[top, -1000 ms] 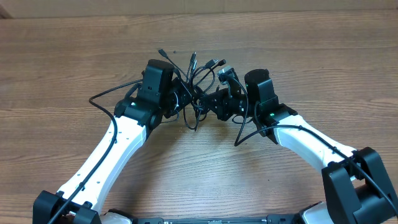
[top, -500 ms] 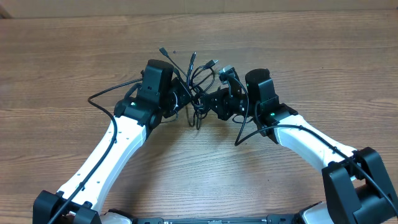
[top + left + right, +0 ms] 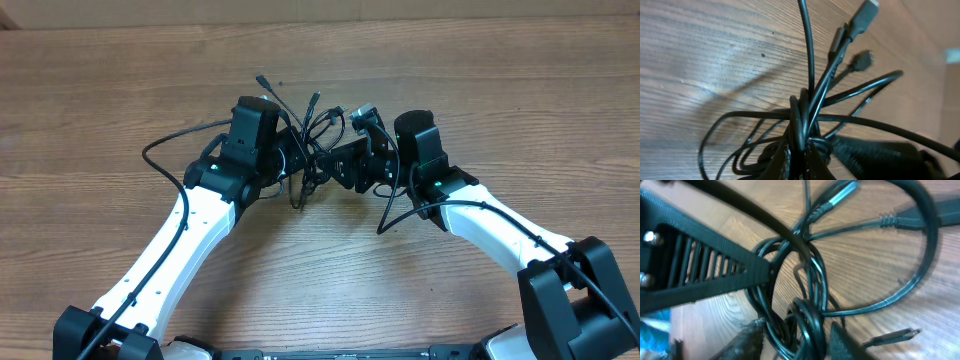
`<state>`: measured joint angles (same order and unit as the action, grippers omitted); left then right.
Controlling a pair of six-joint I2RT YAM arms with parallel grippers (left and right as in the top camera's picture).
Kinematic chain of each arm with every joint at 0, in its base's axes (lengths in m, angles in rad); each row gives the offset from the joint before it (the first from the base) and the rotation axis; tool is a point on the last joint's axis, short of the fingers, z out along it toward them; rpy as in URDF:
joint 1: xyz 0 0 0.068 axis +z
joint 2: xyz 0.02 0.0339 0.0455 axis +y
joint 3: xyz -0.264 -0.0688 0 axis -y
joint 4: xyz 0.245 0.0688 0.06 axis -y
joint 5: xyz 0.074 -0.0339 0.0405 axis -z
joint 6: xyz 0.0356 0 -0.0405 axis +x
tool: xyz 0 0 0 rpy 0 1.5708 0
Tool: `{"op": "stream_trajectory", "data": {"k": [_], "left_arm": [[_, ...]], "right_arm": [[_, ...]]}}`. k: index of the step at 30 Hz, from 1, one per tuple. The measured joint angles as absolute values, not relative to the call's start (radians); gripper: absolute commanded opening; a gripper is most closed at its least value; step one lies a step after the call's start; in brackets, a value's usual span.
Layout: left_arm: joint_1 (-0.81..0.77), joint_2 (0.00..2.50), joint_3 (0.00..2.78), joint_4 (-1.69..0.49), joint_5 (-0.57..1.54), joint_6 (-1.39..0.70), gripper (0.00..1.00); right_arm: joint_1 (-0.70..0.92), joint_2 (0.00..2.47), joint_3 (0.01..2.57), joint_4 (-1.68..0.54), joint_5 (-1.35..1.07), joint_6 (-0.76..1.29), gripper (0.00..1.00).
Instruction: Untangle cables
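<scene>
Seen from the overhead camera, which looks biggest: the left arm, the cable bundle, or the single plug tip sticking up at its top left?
1. Left arm, by far the largest.
2. Cable bundle, a small clump held between the left gripper and right gripper.
3. Plug tip, tiny.

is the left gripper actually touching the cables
Touching. In the left wrist view the left gripper has its fingers closed on the bunched cables, the strands pinched between them with no gap.

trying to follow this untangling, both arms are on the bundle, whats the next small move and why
Probably open the right pincer to let go while the left keeps hold. The left pincer pinches several strands of the cables, the right pincer straddles the same knot, and the loops between them look slack enough to open.
</scene>
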<state>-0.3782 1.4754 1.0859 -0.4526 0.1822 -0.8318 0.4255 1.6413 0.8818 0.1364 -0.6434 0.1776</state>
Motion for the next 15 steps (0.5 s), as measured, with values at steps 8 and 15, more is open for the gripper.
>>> {"op": "stream_trajectory", "data": {"k": [8,15], "left_arm": [[-0.378,1.475,1.086,-0.475,0.182,-0.481,0.04],[-0.378,1.475,1.086,-0.543,0.116,-0.171,0.04]], "right_arm": [[0.426,1.641,0.883,0.136,-0.647,0.179,0.58],[0.419,1.641,0.883,0.131,-0.648,0.206,0.61]]}}
